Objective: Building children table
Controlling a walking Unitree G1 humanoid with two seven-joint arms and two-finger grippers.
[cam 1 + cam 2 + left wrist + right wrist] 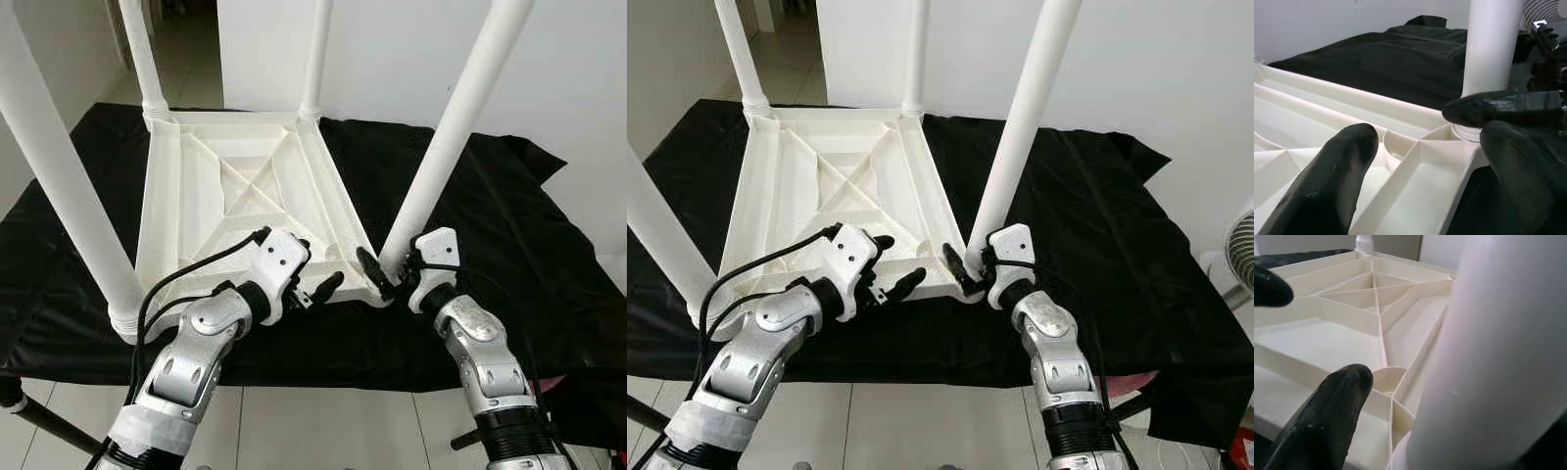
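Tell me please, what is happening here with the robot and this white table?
The robot is building a small white table, which lies upside down on a black cloth. All four legs stand up in their corner sockets. The right pincer is at the foot of the near right leg, with the leg between its fingers. The left pincer is open over the table's near edge, close by.

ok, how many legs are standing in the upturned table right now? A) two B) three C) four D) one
C: the white tabletop lies upside down on the black cloth, and a leg stands up at each corner: far left, far right, near left and near right, with the right pincer at the base of that last one and the left pincer beside it at the near edge.
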